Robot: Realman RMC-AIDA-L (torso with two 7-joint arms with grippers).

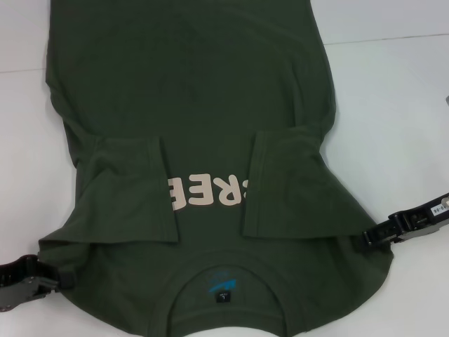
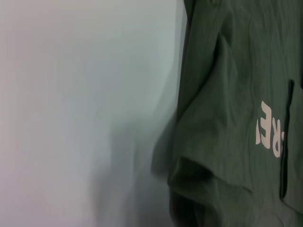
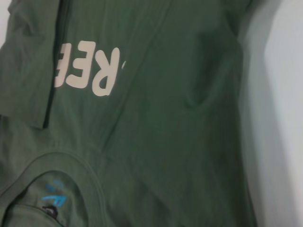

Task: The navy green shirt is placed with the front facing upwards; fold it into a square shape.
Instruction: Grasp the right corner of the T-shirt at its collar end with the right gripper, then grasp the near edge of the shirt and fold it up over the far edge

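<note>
Sleeves folded in between left claw [image 1: 59, 279] and right claw [image 1: 365, 239], left gripping one shirt [image 1: 196, 91] shoulder, right open at the other; lengthwise folding left.

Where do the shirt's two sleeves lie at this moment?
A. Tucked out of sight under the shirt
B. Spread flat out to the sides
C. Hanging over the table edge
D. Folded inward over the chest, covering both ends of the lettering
D: on the navy green shirt both sleeves lie folded inward, covering both ends of the cream lettering, of which only the middle shows.
</note>
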